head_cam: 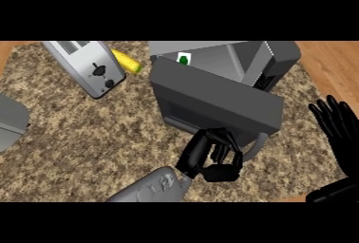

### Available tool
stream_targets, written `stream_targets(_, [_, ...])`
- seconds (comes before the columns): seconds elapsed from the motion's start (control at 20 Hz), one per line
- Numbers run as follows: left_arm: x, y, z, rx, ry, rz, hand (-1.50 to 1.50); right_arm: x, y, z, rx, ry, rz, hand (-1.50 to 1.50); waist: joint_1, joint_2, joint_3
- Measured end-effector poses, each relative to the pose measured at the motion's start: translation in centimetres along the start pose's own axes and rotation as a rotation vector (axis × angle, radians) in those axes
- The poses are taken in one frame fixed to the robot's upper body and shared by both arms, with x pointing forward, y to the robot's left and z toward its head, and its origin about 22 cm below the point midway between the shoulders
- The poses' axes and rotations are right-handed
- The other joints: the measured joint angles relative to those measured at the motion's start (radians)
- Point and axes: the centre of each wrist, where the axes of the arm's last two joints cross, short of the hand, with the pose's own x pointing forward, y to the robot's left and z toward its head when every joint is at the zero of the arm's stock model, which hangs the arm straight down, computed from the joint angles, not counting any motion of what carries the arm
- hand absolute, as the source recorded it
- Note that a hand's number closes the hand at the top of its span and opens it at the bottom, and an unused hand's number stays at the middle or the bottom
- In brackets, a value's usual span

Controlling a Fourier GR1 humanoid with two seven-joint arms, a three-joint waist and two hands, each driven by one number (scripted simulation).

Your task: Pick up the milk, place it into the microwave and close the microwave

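Now milk (pixel 184 59) inside microwave (pixel 270 57), well beyond left hand (pixel 214 159)

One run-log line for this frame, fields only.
milk: inside microwave | door: partly open | left hand: curled, at door's lower edge | right hand: open, resting at right edge

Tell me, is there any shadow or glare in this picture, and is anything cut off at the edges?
Head view: light is even, no glare; the microwave door reads dark grey, with only a faint shadow on the counter beneath it. The toaster is cut off at the top, a grey object at the left edge, and the right hand by the right edge. The left hand shows whole.
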Motion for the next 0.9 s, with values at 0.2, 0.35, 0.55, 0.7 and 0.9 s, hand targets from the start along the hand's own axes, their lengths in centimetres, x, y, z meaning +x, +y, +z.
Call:
stream_targets(0.2, [0.8, 0.8, -1.8, 0.060, 0.002, 0.010, 1.50, 1.0, 0.1, -0.9, 0.058, -0.018, -0.019, -1.50, -0.032, 0.007, 0.000])
stream_targets(0.35, [1.2, 1.5, -3.0, 0.108, 0.013, 0.015, 1.50, 1.7, 0.1, -1.4, 0.081, -0.042, -0.036, -1.50, -0.056, 0.013, 0.000])
stream_targets(0.55, [1.8, 2.6, -4.7, 0.174, 0.030, 0.036, 1.50, 2.3, 0.2, -1.8, 0.106, -0.050, -0.060, -1.50, -0.083, 0.024, 0.000])
stream_targets(0.7, [2.6, 3.4, -5.8, 0.228, 0.014, 0.083, 1.50, 2.7, 0.1, -2.2, 0.118, -0.058, -0.074, -1.50, -0.094, 0.033, -0.001])
stream_targets(0.9, [3.2, 4.5, -6.9, 0.283, -0.006, 0.132, 1.50, 3.3, -0.2, -2.5, 0.132, -0.062, -0.080, -1.50, -0.111, 0.042, -0.002])
